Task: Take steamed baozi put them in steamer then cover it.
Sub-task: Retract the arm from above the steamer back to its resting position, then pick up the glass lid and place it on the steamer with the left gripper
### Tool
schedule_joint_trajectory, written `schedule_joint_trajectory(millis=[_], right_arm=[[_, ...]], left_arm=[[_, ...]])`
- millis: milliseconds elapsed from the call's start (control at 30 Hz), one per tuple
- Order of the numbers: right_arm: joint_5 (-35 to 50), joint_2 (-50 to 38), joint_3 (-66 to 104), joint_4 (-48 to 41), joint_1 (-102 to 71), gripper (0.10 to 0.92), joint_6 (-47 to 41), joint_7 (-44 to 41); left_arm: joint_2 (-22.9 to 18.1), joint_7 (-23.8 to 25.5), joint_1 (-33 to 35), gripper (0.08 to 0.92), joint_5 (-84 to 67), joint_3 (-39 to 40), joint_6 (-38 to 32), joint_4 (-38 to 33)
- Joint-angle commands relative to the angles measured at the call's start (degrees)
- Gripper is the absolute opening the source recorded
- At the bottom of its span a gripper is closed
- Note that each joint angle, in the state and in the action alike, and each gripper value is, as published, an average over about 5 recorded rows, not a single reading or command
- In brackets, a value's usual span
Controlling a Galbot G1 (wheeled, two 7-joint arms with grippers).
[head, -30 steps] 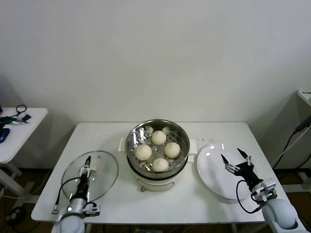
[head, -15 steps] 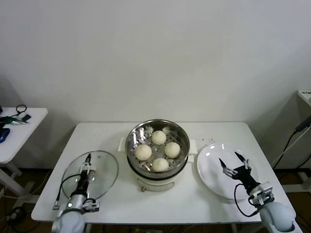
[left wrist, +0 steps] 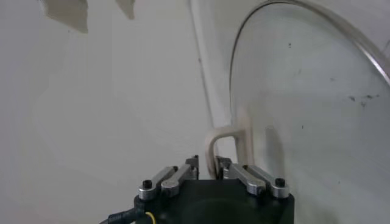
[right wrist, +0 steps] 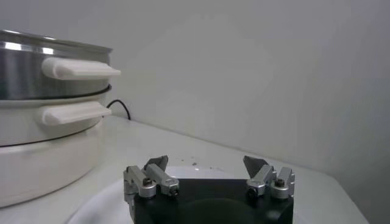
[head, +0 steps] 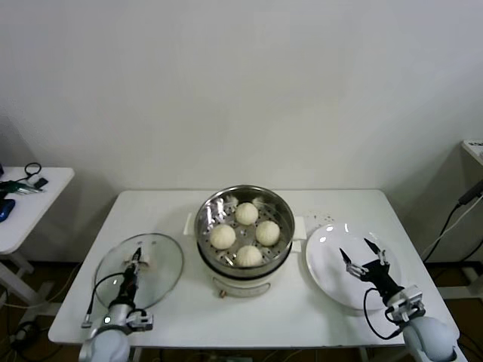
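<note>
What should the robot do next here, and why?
Probably lift the cover and carry it over the steamer. All four baozi already sit inside, and the left gripper is closing on the cover's handle. The right gripper waits open above the plate.

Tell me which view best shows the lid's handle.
The left wrist view: the cream handle stands up close, right ahead of the left gripper, on the glass lid. The head view shows it only as a small pale patch by the gripper. The right wrist view misses it.
</note>
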Motion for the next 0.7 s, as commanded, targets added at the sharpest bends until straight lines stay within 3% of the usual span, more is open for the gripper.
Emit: schedule_joint_trajectory(millis=[33,167,700], right_arm=[[-0.3,0.2,0.1,-0.4,0.1,0.823,0.4,-0.3],[-0.3,0.1,0.2,-0.4,0.2,0.823,0.5,-0.3],[-0.2,-1.0,-0.1,-0.6,1.3,0.823,0.6,-0.3]], left_arm=[[0.7,-0.1,0.6,0.230,-2.3,0.1,0.0,-1.8],[1.4,-0.1,2.0,0.159,-3.8,0.2,0.2,-5.0],[3.5,1.7,15.1,0.153,-10.1,-0.5,9.1,-28.2]])
